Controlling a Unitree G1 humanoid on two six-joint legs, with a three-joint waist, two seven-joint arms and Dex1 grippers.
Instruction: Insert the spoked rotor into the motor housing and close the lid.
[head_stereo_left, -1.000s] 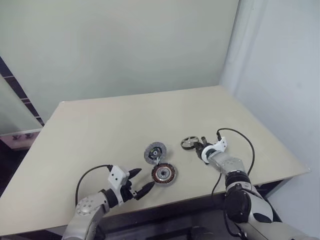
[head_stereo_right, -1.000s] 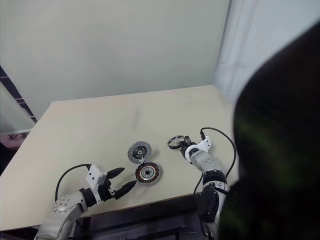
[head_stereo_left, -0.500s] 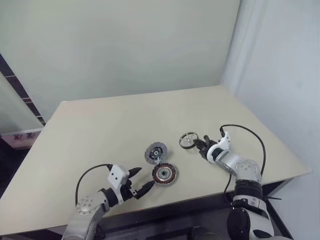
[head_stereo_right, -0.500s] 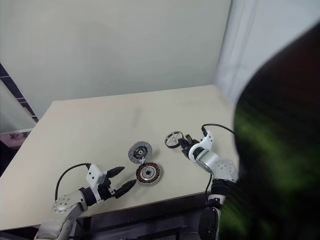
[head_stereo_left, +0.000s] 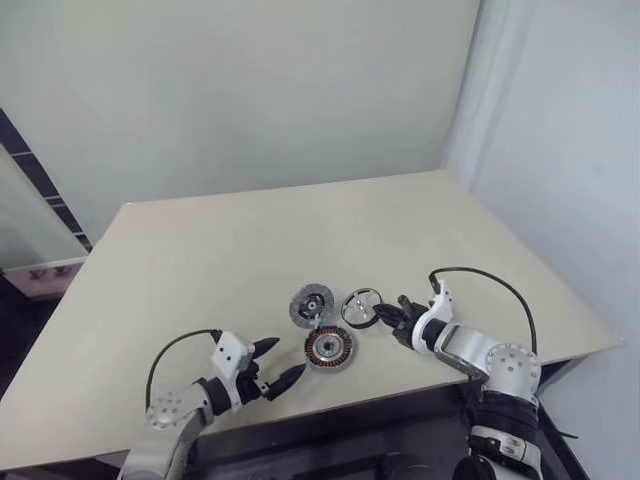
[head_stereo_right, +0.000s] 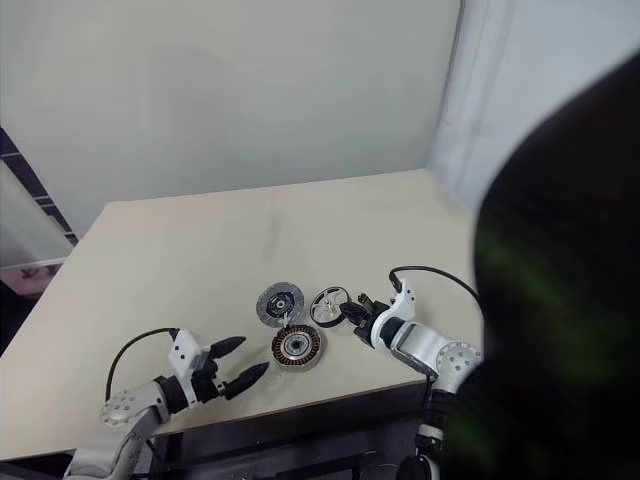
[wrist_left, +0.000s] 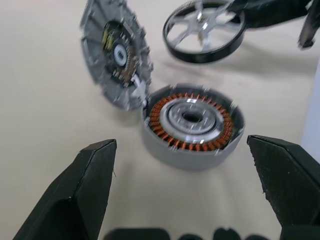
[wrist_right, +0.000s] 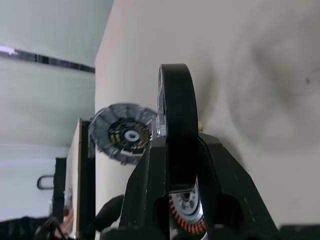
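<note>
Grey spoked rotor (pinched by right end effector) has moved nearer the motor housing.

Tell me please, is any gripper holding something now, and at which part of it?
The right gripper holds the rotor by its rim, pinched between the two fingers. The left gripper is open and holds nothing.

no readable text, labels, brands, numbers or signs appear on anything in these views.
</note>
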